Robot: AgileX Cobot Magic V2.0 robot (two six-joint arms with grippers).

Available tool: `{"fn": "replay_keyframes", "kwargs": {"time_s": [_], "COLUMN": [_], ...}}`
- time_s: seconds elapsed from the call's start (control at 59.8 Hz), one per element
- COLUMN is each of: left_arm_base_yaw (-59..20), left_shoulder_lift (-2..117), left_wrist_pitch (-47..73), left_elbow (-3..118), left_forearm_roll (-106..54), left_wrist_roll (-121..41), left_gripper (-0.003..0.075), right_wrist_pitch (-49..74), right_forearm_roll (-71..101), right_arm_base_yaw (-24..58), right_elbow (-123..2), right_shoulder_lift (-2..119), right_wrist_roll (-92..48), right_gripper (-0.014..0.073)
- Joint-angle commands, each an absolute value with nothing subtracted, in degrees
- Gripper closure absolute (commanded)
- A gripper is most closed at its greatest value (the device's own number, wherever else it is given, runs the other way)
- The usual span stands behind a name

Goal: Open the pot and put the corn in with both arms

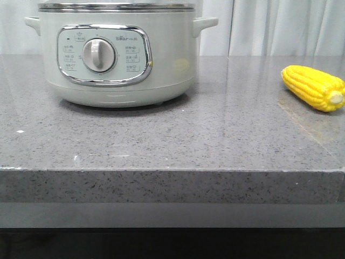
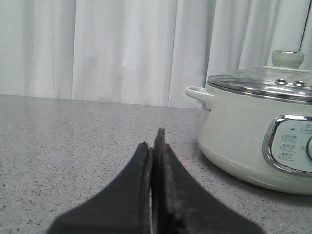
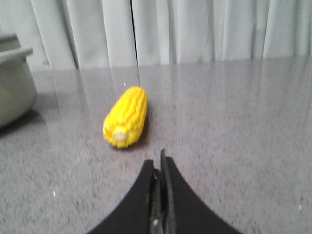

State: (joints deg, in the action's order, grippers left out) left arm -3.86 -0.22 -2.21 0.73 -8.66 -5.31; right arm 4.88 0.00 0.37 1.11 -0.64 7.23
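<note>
The pale green-white pot (image 1: 116, 54) stands at the back left of the counter, dial facing me. Its glass lid (image 2: 261, 84) with a round knob (image 2: 287, 57) sits on it, closed. The yellow corn (image 1: 314, 87) lies on the counter at the right, stub end toward the front. My left gripper (image 2: 152, 141) is shut and empty, well above the counter to the pot's left. My right gripper (image 3: 158, 161) is shut and empty, a short way in front of the corn (image 3: 126, 117). Neither gripper shows in the front view.
The grey speckled counter (image 1: 172, 140) has a front edge close to the camera. White curtains (image 2: 122, 48) hang behind it. The pot's side handle (image 2: 200, 93) sticks out toward my left gripper.
</note>
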Motion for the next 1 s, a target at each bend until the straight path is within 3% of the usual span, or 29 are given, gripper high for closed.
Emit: {"fn": "replay_keyframes", "kwargs": {"time_s": [0.0, 0.285, 0.603, 0.987], "left_arm_base_yaw": [-3.7, -3.7, -3.7, -3.7], "left_shoulder_lift": [-1.1, 4.3, 19.3, 26.8], "left_wrist_pitch": [-3.2, 11.6, 31.6, 31.9], "left_elbow": [5.9, 21.7, 41.2, 43.2], "left_forearm_roll": [-9.1, -9.1, -9.1, -9.7], "left_wrist_roll": [-5.0, -5.0, -5.2, -5.2], "left_gripper": [0.0741, 0.0741, 0.0741, 0.0741], "right_wrist_pitch": [4.9, 16.7, 31.0, 33.4], "right_forearm_roll": [-0.9, -0.9, -0.9, -0.9], "right_arm_base_yaw": [0.1, 0.1, 0.1, 0.1], "right_elbow": [-3.3, -18.3, -35.5, -38.4], "right_shoulder_lift": [-1.9, 0.3, 14.4, 27.2], "right_wrist_roll": [7.0, 6.9, 6.4, 6.4], "right_gripper": [0.0659, 0.0659, 0.0659, 0.0659]}}
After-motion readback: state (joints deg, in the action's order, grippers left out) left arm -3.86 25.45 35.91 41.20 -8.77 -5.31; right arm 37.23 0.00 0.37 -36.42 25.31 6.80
